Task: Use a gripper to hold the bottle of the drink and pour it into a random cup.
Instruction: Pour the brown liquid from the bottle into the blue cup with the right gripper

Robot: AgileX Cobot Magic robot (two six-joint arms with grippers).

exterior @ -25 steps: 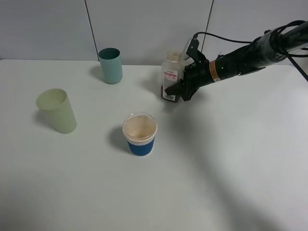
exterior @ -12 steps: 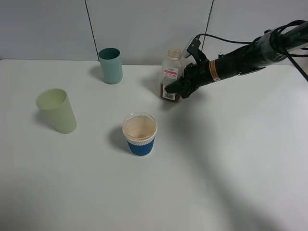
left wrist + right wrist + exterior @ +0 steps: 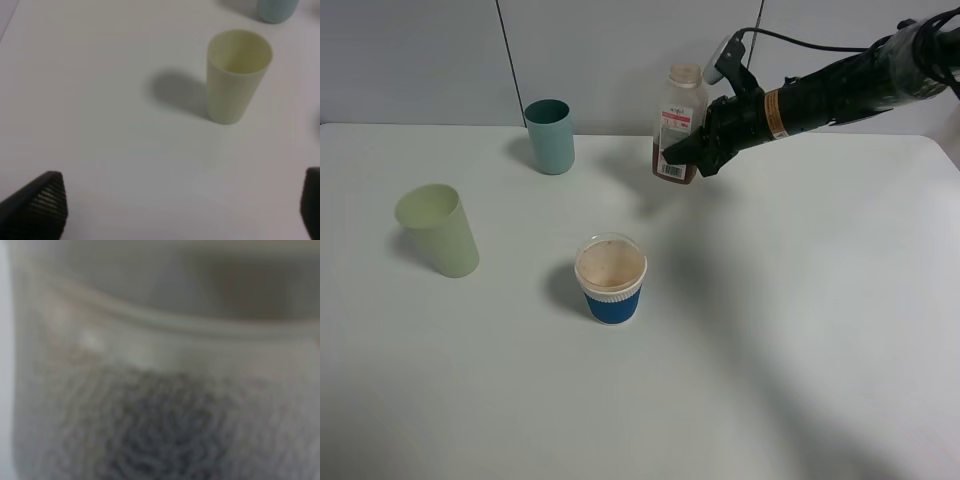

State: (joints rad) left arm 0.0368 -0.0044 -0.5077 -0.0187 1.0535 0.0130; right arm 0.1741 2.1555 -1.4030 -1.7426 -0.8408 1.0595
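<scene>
A: State of the right gripper [image 3: 682,158]?
B: Black two-fingered claw, clamped on the small translucent square-shouldered plastic bottle [image 3: 680,112] — beige cap, white-pink label, brown liquid low down. It's near upright, held off the white tabletop [image 3: 800,330], close to the back wall.
A: Cup?
B: The short clear plastic cup [image 3: 611,285], with blue sleeve and white ribbed band, is well apart, nearer the front. Left gripper [image 3: 175,207] — ribbed black fingers wide apart.

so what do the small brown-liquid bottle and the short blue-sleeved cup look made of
The small translucent bottle: likely glossy plastic, brown liquid showing through; label looks papery. The short cup: clear plastic rim, probably; matte blue sleeve looks like paper or card.
</scene>
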